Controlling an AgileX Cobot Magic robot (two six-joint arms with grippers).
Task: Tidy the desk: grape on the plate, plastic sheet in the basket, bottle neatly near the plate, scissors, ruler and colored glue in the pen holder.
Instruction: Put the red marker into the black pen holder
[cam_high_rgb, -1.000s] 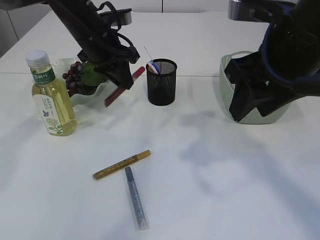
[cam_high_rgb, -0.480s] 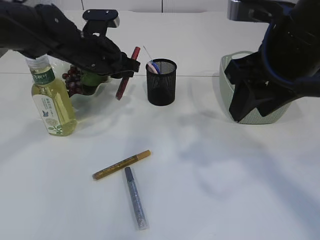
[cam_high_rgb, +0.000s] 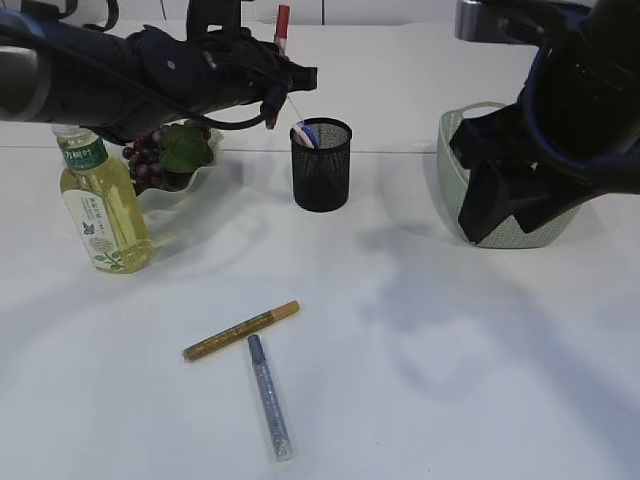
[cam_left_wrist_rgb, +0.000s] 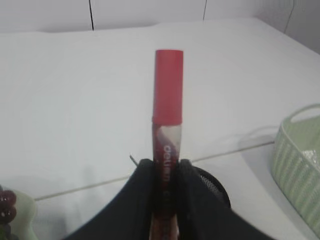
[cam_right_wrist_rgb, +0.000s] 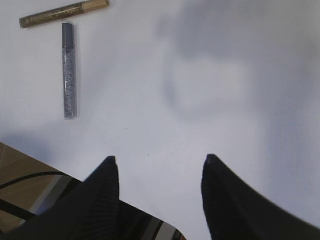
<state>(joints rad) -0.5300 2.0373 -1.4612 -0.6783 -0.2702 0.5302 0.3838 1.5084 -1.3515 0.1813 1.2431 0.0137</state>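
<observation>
Exterior view: my left arm reaches across at 11 o'clock, left gripper (cam_high_rgb: 283, 62) clamped on the red glue tube (cam_high_rgb: 282, 25), which stands upright with its cap up, above and just left of the pen holder (cam_high_rgb: 322, 165). Left wrist view agrees, both fingers (cam_left_wrist_rgb: 145, 185) pinch the tube's lower part, cap pointing away, holder rim below. Pen holder is black mesh, something pink and blue sticks out of it. At 9 o'clock from the holder sits the plate (cam_high_rgb: 190, 180) with grapes (cam_high_rgb: 145, 160) on it, partly hidden by my arm. Bottle (cam_high_rgb: 100, 205) of yellow liquid stands upright just beside the plate at its 8 o'clock. Gold glue tube (cam_high_rgb: 242, 331) and silver glue tube (cam_high_rgb: 270, 397) lie flat on the table (cam_high_rgb: 450, 380) near 6 o'clock, the silver one's cap end almost touching the gold one's middle. Green basket (cam_high_rgb: 452, 170) at 3 o'clock, mostly blocked by my right arm. Right gripper (cam_right_wrist_rgb: 160, 165) in the right wrist view: jaws apart, holding nothing, hanging over bare table, gold and silver tubes at its 10 o'clock.
</observation>
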